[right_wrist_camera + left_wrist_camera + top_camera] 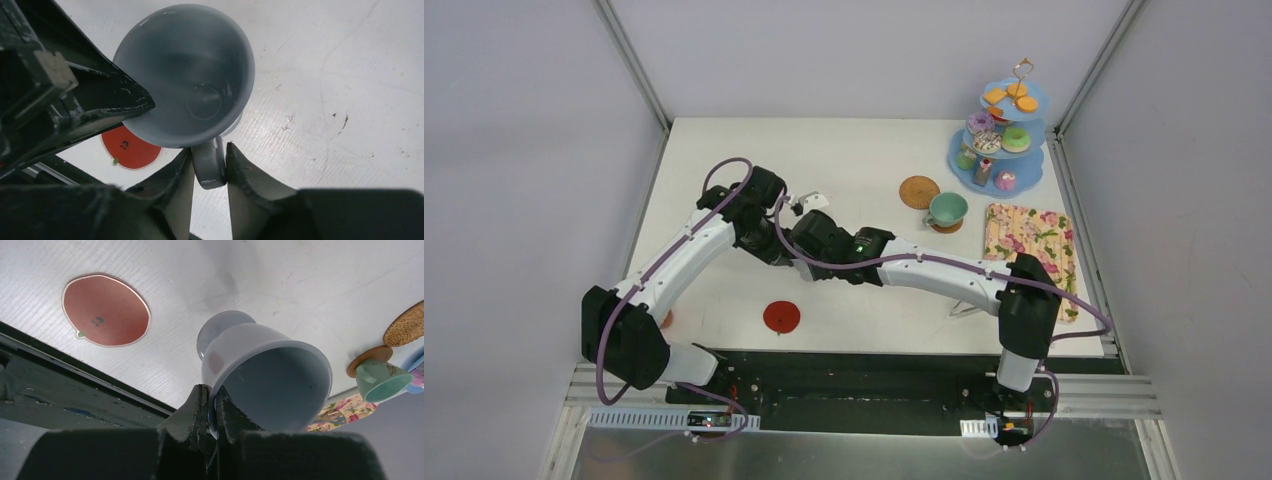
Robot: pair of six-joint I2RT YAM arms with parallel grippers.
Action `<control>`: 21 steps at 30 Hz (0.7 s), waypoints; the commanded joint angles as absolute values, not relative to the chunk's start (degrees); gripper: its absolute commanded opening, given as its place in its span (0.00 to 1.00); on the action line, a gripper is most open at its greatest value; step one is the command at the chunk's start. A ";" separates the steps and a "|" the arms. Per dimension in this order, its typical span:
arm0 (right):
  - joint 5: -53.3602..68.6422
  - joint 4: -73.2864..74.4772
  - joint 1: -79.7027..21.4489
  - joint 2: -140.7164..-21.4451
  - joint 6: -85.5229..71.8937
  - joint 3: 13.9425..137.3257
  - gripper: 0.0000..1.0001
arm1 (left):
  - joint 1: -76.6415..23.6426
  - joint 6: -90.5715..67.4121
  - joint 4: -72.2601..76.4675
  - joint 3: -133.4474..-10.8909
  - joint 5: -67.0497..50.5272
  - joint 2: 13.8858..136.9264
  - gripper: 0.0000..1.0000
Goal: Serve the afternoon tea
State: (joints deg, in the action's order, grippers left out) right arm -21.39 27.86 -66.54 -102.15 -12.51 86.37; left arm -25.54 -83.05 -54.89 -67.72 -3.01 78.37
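The grey-blue cup [260, 365] hangs tilted above the white table. My left gripper [211, 392] is shut on its rim, one finger inside and one outside. From the other side my right gripper [209, 150] grips the cup's handle [207, 167], both fingers touching it. In the top view the two arms meet mid-table and hide the cup. A red apple-shaped coaster [781, 316] lies bare near the front edge. The mint green cup [947, 208] stands on a brown coaster [946, 227], next to a woven coaster [919, 191].
The light-blue three-tier stand [999, 150] with donuts and biscuits stands at the back right corner. A floral tray [1031, 245] lies along the right edge. Part of the metal tongs [964, 308] shows under the right arm. Grey walls enclose the table.
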 commanded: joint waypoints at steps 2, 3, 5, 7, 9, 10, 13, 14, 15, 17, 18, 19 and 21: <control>-24.65 23.93 -66.54 -103.62 -11.03 86.04 0.17 | -26.19 -81.67 -54.57 -71.35 -6.19 77.87 0.00; -25.23 23.91 -66.57 -103.89 -10.87 86.15 0.11 | -26.19 -81.47 -54.47 -71.36 -6.28 77.87 0.00; -26.64 24.04 -66.50 -104.58 -11.04 86.61 0.00 | -26.19 -81.07 -54.02 -71.45 -6.74 77.86 0.00; -26.62 24.51 -66.30 -105.02 -12.35 87.24 0.00 | -26.19 -80.55 -53.60 -71.46 -6.90 77.94 0.00; -29.50 23.83 -66.41 -104.76 -15.40 86.75 0.00 | -26.19 -80.00 -53.44 -71.52 -6.52 78.00 0.00; -30.97 23.72 -66.48 -104.37 -17.09 86.25 0.00 | -26.19 -79.67 -53.39 -71.66 -6.20 78.00 0.06; -32.89 21.33 -66.07 -102.63 -19.68 83.69 0.00 | -26.14 -77.55 -55.20 -74.44 -2.37 78.42 0.50; -33.66 21.28 -65.89 -102.38 -21.44 83.36 0.00 | -26.04 -76.43 -56.40 -76.05 -0.70 78.71 0.61; -34.75 21.52 -65.68 -102.27 -22.92 83.25 0.00 | -25.85 -74.82 -57.34 -77.88 1.71 79.09 0.71; -37.80 23.11 -65.22 -102.45 -25.90 83.63 0.00 | -24.79 -71.58 -59.52 -81.79 5.08 79.88 0.87; -40.23 24.40 -64.95 -102.68 -27.80 84.12 0.00 | -24.11 -70.19 -60.69 -83.79 6.83 80.18 0.90; -43.09 26.22 -64.69 -103.02 -30.15 85.00 0.00 | -23.56 -68.60 -61.75 -85.43 8.96 80.17 0.93; -51.43 31.21 -63.82 -104.08 -36.97 87.63 0.00 | -22.77 -65.85 -63.95 -88.35 13.82 79.75 0.95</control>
State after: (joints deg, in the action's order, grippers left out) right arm -35.00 25.17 -65.36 -103.72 -23.97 83.09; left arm -24.62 -72.69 -58.39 -81.21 3.31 80.68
